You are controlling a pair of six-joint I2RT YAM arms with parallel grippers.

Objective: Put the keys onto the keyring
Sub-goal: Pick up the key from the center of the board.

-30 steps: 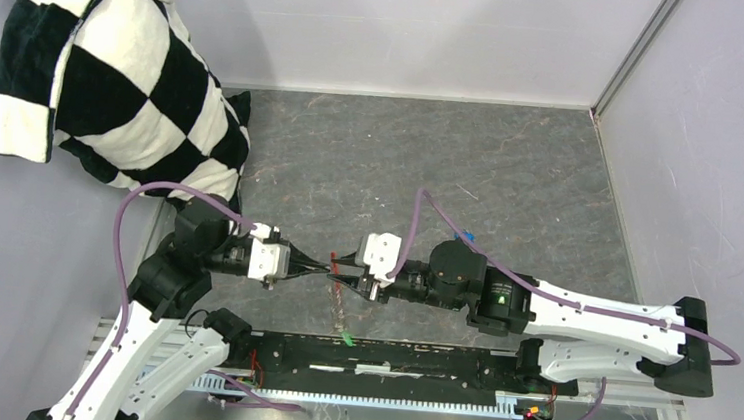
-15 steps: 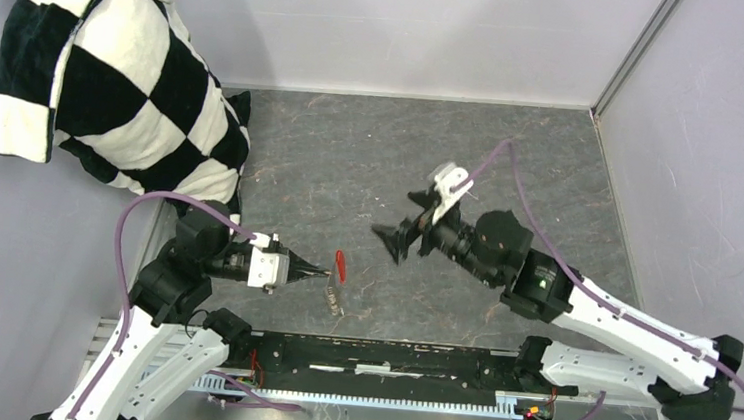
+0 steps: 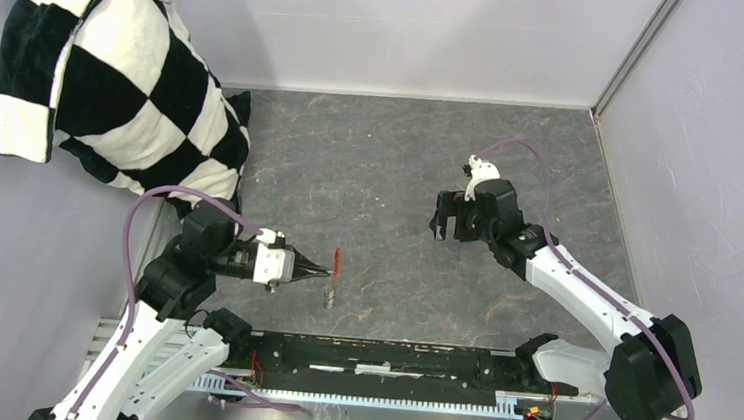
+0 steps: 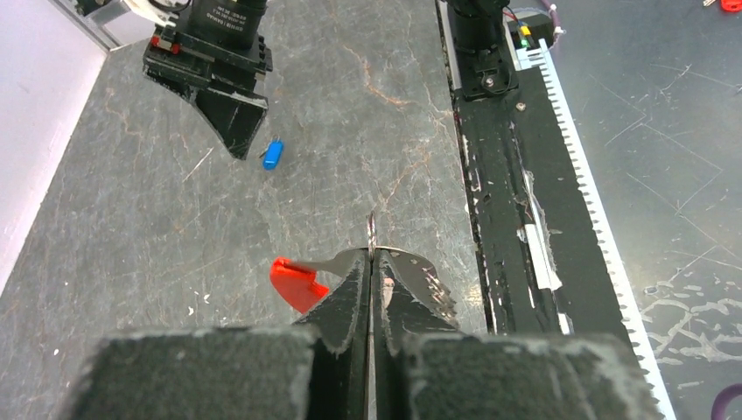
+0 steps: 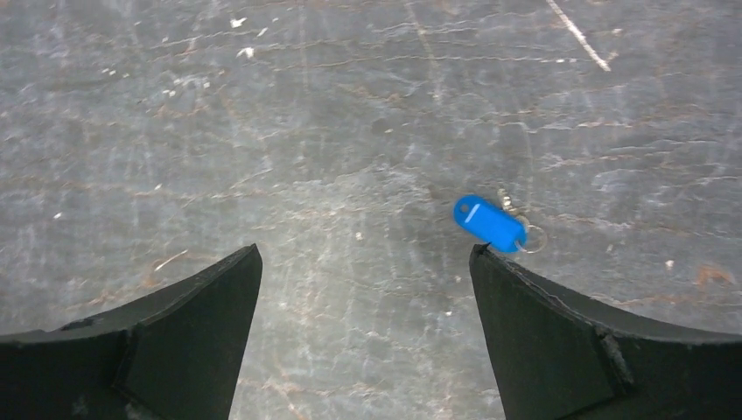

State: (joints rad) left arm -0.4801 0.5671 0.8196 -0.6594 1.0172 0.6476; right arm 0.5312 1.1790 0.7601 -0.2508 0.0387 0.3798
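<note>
My left gripper (image 3: 326,272) is shut on the keyring (image 4: 371,229), whose thin metal ring stands edge-on between the fingertips. Its red tag (image 4: 295,282) sticks out to the left and the grey strap (image 4: 430,287) to the right; in the top view the red tag (image 3: 338,259) points up and the strap (image 3: 329,296) hangs down. My right gripper (image 5: 365,254) is open, pointing down above the table at the right centre (image 3: 447,226). A blue key (image 5: 488,223) lies flat just beyond its right fingertip, also seen in the left wrist view as the blue key (image 4: 273,155).
A black and white checkered pillow (image 3: 107,79) leans in the back left corner. A black toothed rail (image 3: 387,357) runs along the near edge. Grey walls (image 3: 714,147) close the table at the right and the back.
The right gripper opened wide, drew away from the left gripper and swung to the back right, above the blue key. The left gripper stayed shut on the keyring and barely moved.
</note>
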